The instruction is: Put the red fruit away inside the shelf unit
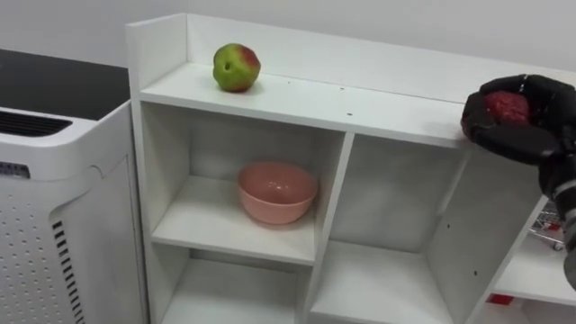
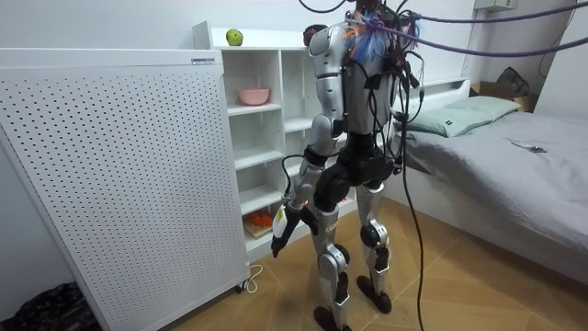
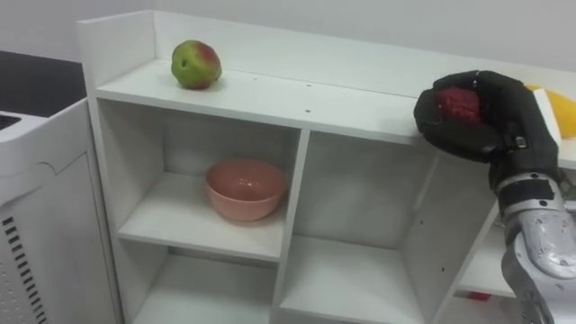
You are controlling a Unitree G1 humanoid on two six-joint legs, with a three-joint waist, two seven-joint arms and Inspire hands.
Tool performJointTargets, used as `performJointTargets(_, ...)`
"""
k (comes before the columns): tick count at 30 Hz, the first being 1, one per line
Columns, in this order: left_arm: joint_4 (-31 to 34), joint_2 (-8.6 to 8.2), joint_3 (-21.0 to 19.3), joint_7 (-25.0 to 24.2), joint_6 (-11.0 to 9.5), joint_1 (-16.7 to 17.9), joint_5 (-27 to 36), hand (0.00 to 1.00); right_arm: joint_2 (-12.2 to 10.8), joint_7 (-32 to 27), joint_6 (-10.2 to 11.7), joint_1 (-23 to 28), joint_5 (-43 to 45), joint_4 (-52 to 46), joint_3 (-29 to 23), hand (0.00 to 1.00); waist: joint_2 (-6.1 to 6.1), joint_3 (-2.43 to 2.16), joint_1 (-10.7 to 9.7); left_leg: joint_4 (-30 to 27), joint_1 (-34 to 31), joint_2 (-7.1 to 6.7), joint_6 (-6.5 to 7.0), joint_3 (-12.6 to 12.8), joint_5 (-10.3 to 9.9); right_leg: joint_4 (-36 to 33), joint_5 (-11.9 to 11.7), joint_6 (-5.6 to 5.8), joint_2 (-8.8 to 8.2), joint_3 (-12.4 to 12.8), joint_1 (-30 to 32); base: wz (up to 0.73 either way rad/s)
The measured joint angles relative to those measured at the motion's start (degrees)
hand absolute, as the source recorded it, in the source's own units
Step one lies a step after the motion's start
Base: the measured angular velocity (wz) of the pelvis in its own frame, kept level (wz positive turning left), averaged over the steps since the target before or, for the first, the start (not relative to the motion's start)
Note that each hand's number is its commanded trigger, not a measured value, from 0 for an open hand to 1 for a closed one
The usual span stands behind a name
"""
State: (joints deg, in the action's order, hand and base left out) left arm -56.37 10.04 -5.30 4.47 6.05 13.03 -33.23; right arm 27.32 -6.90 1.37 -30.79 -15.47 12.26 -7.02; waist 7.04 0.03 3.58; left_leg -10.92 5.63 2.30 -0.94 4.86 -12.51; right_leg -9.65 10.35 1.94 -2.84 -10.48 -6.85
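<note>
right hand (image 3: 481,112), fingers curled round a dark red, rough-skinned fruit (image 3: 459,104), at the right part of the white closet's top shelf (image 3: 270,94); fruit roundish, long axis not discernible; green-red apple (image 3: 196,64) rests at shelf's left end; left hand (image 2: 283,234) hangs by the hip

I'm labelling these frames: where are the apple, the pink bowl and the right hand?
apple (image 1: 236,67), left eye view, middle of its skin.
pink bowl (image 1: 277,196), left eye view, outer wall facing the camera.
right hand (image 1: 524,140), left eye view, dark fingers curled round a red fruit (image 1: 508,107).
</note>
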Motion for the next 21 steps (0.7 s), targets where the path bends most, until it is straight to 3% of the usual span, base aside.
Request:
performJointTargets(5,-0.5,-0.05,-0.1,0.7,0.0,-0.2,-0.1,0.0,-0.1,0.2,-0.4,0.6,-2.1,-7.1,1.9,1.0,-0.72,-0.32,-0.1,0.1,0.1,0.0,0.0,0.1,0.0,0.1,0.0,0.0,0.05,0.5,0.1,-0.06)
performJointTargets(10,-0.2,-0.04,0.0,2.2,0.4,-0.2,-0.2,0.0,-0.2,0.8,-1.3,1.8,-4.5,-15.4,3.5,1.0,-0.94,-0.28,0.0,0.1,0.1,0.0,0.0,0.2,0.0,0.1,0.0,0.0,0.04,0.5,0.1,-0.01)
performJointTargets(21,-1.6,-0.13,0.0,2.6,0.3,0.3,-0.1,0.0,-3.9,10.6,-2.0,12.5,-7.2,-28.2,6.0,1.0,-1.7,-0.09,1.4,0.5,0.0,0.09,0.01,1.2,0.0,0.0,-0.2,-0.25,0.07,1.1,0.7,-0.04)
